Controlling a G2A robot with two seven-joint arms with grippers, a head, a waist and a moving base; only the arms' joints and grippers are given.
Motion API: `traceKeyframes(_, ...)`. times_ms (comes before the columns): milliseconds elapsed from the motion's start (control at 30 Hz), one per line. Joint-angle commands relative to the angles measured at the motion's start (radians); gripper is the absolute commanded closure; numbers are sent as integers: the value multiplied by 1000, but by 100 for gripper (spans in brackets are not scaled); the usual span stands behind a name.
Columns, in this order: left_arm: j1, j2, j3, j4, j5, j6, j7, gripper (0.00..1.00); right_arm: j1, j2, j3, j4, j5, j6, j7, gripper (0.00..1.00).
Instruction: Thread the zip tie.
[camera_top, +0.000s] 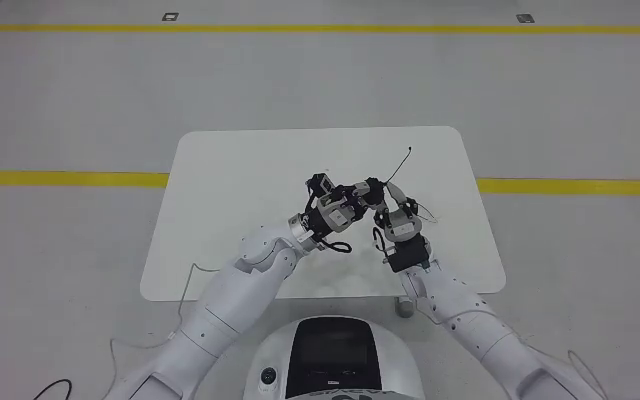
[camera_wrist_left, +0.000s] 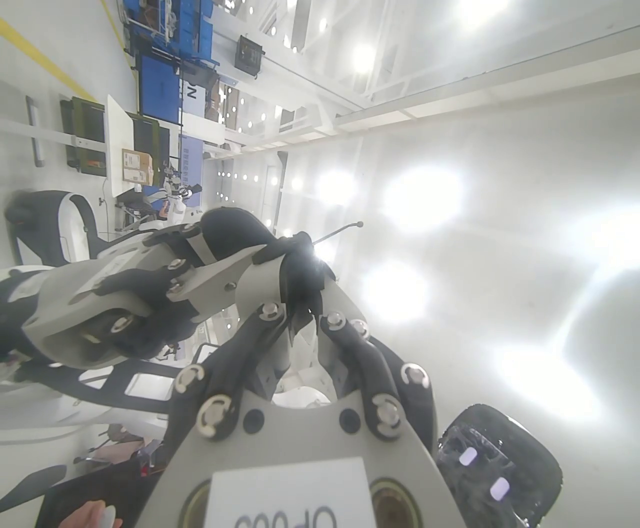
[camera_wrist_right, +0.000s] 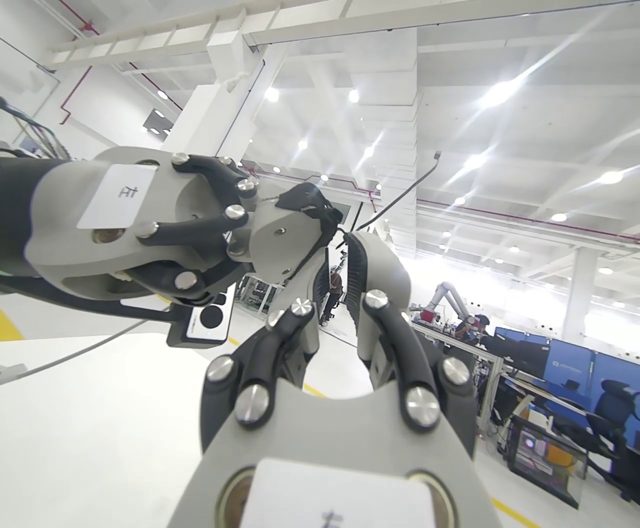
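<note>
The zip tie (camera_top: 400, 165) is a thin black strip held in the air over the middle of the white table (camera_top: 230, 200). Its free end with the small head points up and away from both grippers. My left gripper (camera_top: 366, 190) and my right gripper (camera_top: 386, 197) meet tip to tip and both are shut on the strip's lower part. In the right wrist view the zip tie (camera_wrist_right: 400, 192) rises from my right gripper (camera_wrist_right: 344, 241), and the left gripper (camera_wrist_right: 325, 212) pinches it just beside. In the left wrist view the zip tie's tail (camera_wrist_left: 337, 231) sticks out past the left gripper (camera_wrist_left: 302, 262).
The table spreads bare to the left and far side of the grippers. Its right edge (camera_top: 490, 220) lies close behind the right arm. A thin wire (camera_top: 428, 212) trails near the right wrist.
</note>
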Motion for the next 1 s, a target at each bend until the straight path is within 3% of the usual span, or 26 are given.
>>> traceKeyframes(0, 0, 0, 0, 0, 0, 0, 0, 100, -2, -3, 7, -1, -5, -2, -1, 89)
traceKeyframes(700, 0, 0, 0, 0, 0, 0, 0, 100, -24, -35, 75, -4, -63, -32, 1, 89)
traceKeyframes(967, 0, 0, 0, 0, 0, 0, 0, 100, -31, -45, 97, -4, -81, -42, 3, 95)
